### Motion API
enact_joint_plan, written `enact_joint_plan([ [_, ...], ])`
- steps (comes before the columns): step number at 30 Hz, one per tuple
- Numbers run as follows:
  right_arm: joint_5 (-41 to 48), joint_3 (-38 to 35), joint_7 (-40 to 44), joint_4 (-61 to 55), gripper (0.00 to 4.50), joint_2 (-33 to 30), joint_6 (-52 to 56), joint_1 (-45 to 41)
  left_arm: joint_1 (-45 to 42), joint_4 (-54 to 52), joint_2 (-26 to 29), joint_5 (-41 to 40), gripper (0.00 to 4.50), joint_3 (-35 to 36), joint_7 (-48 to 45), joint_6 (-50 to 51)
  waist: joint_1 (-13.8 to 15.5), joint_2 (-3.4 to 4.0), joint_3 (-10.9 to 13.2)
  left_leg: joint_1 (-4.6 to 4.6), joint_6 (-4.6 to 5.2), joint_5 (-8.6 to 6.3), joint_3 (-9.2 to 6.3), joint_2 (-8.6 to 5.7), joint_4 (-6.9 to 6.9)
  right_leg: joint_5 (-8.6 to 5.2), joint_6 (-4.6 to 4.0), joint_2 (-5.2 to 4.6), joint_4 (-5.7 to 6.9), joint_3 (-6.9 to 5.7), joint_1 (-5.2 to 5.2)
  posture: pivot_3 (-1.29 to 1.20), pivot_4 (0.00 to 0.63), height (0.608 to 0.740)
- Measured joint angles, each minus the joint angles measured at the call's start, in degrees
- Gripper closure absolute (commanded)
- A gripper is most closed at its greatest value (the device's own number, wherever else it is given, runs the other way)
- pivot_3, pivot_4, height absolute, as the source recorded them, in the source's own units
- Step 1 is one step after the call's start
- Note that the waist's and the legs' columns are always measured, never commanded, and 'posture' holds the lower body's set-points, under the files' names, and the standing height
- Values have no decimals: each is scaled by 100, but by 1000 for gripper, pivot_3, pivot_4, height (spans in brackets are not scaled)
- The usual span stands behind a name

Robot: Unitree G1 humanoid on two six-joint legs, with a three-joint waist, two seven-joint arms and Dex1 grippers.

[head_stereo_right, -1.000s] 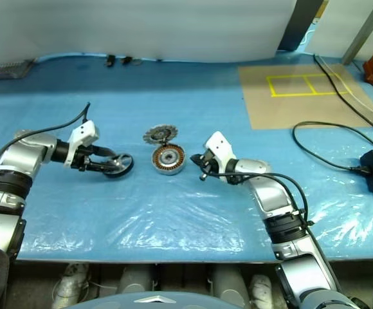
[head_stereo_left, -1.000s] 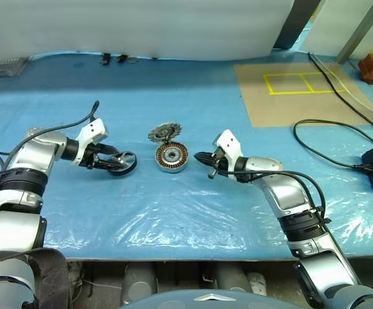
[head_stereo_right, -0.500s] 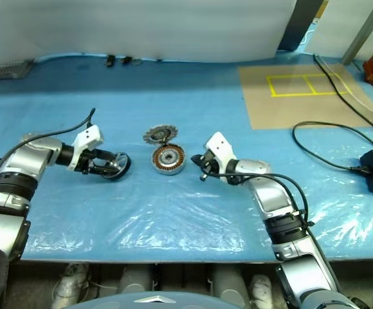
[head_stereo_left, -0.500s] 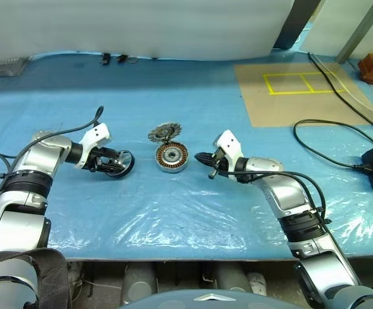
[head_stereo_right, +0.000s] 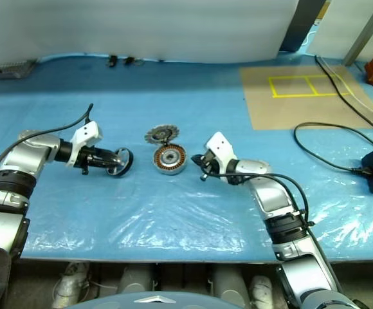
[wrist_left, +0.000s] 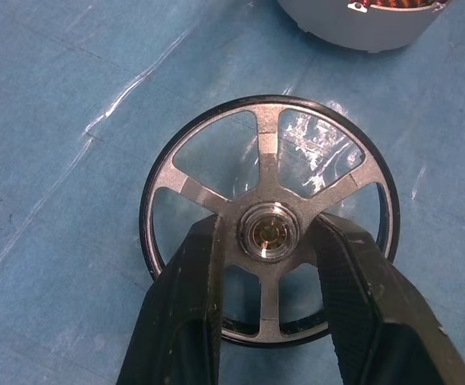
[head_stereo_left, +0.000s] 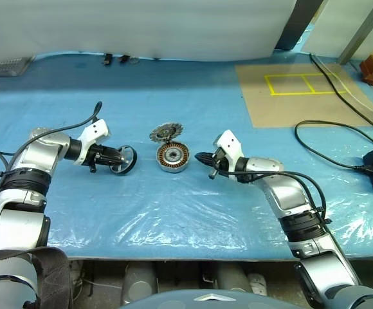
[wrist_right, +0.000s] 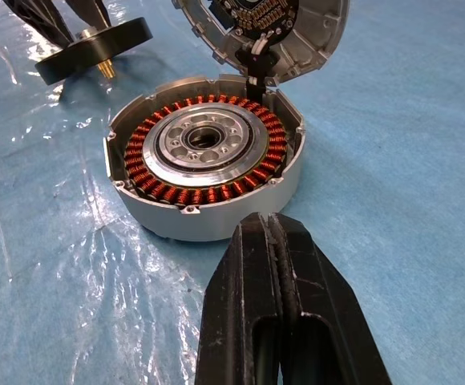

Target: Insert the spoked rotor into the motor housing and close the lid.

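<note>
The left gripper (wrist_left: 271, 241) has its fingers (wrist_left: 186, 321) clamped on the central hub of the spoked rotor (head_stereo_left: 125, 159), which stands tilted on edge on the counter (head_stereo_left: 173, 212), at nine o'clock from the motor housing (head_stereo_left: 172, 158) and clearly apart from it. So the rotor is grasped but not yet inserted. The housing sits open, copper windings exposed, with the lid (head_stereo_left: 165, 133) tipped up at its twelve o'clock edge; closing it is still to do. At three o'clock of the housing, the right gripper (head_stereo_left: 201, 157) hovers close by with fingers (wrist_right: 285, 321) pressed together, holding nothing. Judging by the bare blue sheet between rotor and housing, the path across looks free; the raised lid and the right gripper crowd the far and right sides.
</note>
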Motion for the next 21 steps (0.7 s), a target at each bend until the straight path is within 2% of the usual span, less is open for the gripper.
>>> enact_joint_plan([
  [5, 105, -192, 3, -44, 4500, -128, 30, 176, 265, -472, -148, -552, 3187, 240, -248, 460, 27, 0, 0, -3, 0, 0, 0, 1, -5, 0, 0, 0, -11, -1, -2, 0, 150, 740],
  [10, 208, -323, 23, -238, 4500, -353, 168, 423, 836, -2147, -291, -1482, 3187, 501, -324, 1658, 62, -2, 1, -6, 0, 0, 3, 2, -20, 0, -1, 1, -19, -3, -5, 0, 150, 740],
  [13, 260, -470, 12, -265, 4500, -486, 205, 434, 1077, -3015, -461, -1896, 3187, 581, -61, 2239, 82, -1, 1, -2, 0, 1, 4, 1, -19, 0, -1, 1, -17, -3, -3, 0, 150, 740],
  [17, 337, -555, 14, -356, 4500, -562, 279, 538, 1165, -3415, -833, -2014, 3187, 560, 486, 2488, 85, -2, 1, -5, 1, 1, 4, 0, -15, 0, -1, 2, -17, -2, -3, 0, 150, 740],
  [21, 345, -579, 9, -383, 4500, -630, 311, 575, 1065, -3387, -1107, -1955, 3187, 557, 989, 2321, 80, -2, 1, -6, 2, 2, 3, -7, -16, 1, 0, 4, -19, -3, -3, 0, 150, 740],
])
